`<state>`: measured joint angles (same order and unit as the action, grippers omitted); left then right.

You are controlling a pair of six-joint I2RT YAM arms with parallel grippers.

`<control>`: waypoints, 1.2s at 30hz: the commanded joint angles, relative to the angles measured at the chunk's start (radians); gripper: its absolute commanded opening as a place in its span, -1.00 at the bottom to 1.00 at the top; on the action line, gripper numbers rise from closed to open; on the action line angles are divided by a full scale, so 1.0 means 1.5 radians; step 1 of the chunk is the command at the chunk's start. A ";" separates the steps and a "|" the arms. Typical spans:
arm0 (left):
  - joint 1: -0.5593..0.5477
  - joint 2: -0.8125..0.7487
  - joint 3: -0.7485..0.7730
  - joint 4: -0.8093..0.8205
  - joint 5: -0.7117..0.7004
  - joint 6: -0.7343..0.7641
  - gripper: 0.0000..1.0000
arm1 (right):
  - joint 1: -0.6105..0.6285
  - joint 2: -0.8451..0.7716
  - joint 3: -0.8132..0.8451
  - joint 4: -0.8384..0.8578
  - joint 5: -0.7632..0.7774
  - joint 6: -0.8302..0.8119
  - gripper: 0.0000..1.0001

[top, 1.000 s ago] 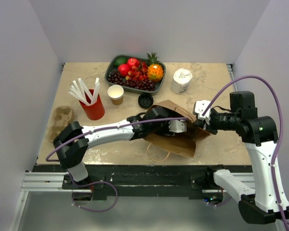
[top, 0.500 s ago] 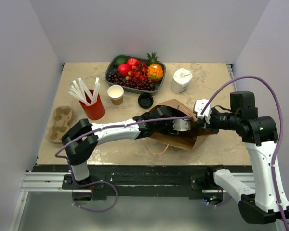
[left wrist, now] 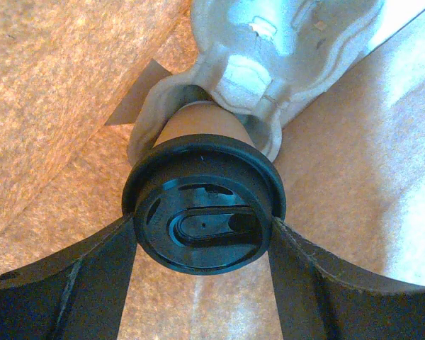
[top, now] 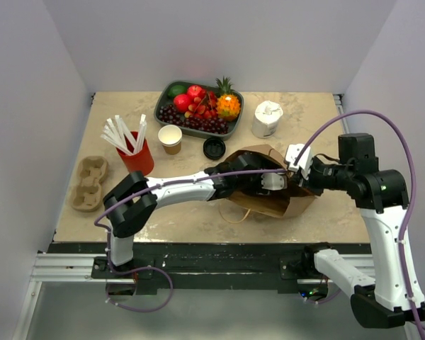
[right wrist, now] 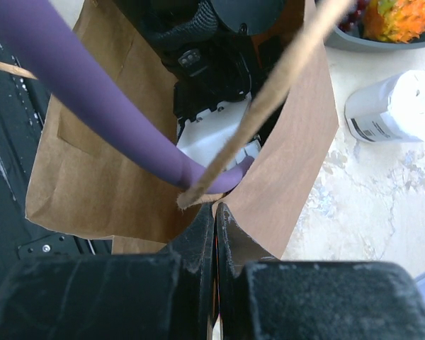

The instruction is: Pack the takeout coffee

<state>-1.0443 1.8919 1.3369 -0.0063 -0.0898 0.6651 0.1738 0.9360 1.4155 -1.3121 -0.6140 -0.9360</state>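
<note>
A brown paper bag (top: 276, 202) stands upright on a speckled beige table (top: 319, 127), mouth facing up, and the left arm reaches deep inside it. The right gripper (right wrist: 214, 234) is pinched closed on the bag's thin upper rim, apparently to lift the mouth and keep it wide enough for the other arm to work. Inside the bag, the left gripper (left wrist: 202, 262) holds the coffee cup (left wrist: 198, 127), one dark finger pressed against each side of its black lid (left wrist: 205, 212). The cup is a small tapered cone of smooth brown paper. Its lid is round, glossy plastic with a raised rim and an oval sip hole. The cup's base sits in a pocket of a pale moulded pulp tray (left wrist: 269, 42), rough and lumpy, probably there to keep the drink from tipping. The bag's inner walls look fibrous and matte, glowing orange where light comes through. A flat twisted paper handle (right wrist: 269, 92) crosses the right wrist view. Well apart on the table stand a red cup of white straws (top: 137, 157), an open brown cup (top: 171, 137), a loose black lid (top: 214, 147) and a dark tray of fruit (top: 198, 106).
</note>
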 commanded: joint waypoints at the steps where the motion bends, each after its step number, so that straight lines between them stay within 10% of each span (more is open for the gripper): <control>1: 0.016 0.021 0.033 -0.022 -0.014 -0.038 -0.98 | 0.012 -0.001 -0.001 -0.052 -0.091 0.020 -1.00; 6: 0.016 0.008 0.029 -0.039 -0.008 -0.036 -0.26 | 0.012 0.006 -0.003 -0.029 -0.084 0.041 -1.00; 18: 0.026 -0.102 -0.006 -0.053 0.013 -0.060 0.49 | 0.012 0.052 0.022 0.029 -0.020 0.087 -1.00; 21: 0.028 -0.117 -0.009 -0.066 0.034 -0.068 0.99 | 0.012 0.060 0.028 0.034 -0.019 0.087 -1.00; 36: 0.042 -0.171 0.011 -0.121 0.132 -0.105 0.99 | 0.011 0.083 0.027 0.057 0.025 0.138 -1.00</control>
<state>-0.9909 1.7191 1.3121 -0.2321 0.0460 0.5560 0.1898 1.0378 1.4544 -1.2133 -0.6189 -0.7830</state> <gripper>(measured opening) 0.991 0.010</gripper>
